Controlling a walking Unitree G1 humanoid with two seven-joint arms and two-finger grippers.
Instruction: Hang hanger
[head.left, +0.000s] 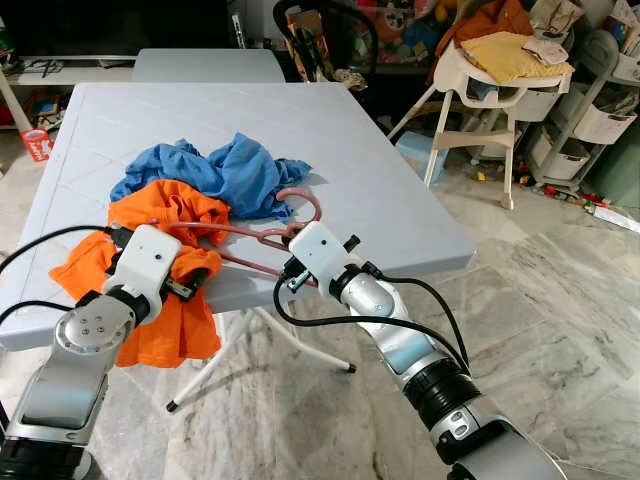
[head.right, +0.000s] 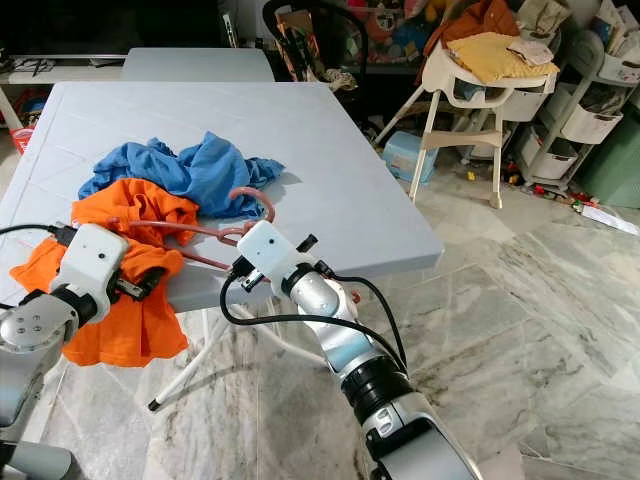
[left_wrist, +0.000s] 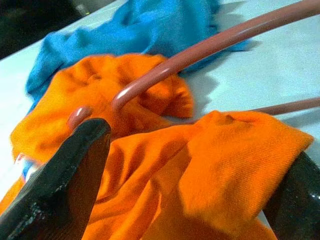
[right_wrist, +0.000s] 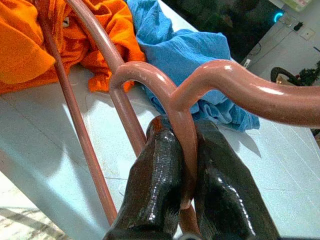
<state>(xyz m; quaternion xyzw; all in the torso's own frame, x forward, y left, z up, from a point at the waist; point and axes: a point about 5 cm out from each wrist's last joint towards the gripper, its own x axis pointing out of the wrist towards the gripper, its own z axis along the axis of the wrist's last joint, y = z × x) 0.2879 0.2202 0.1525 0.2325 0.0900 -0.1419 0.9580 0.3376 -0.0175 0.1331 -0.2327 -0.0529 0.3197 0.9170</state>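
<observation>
The pink hanger is clamped at its neck between the right gripper fingers, near the bench front edge. The orange garment beside it is straddled by the left gripper, fingers apart.

Lighting: even, bright daylight; soft shadows beneath the worktop on the floor. Head views sharp. Wrist views: near black fingers blurred, glossy highlights.

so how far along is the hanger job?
Early. Done: right gripper is shut on the pink hanger at its neck. In hand: left gripper is open around the orange shirt, hanger partly through it. Left: dressing and hanging; both lie on the table.
</observation>
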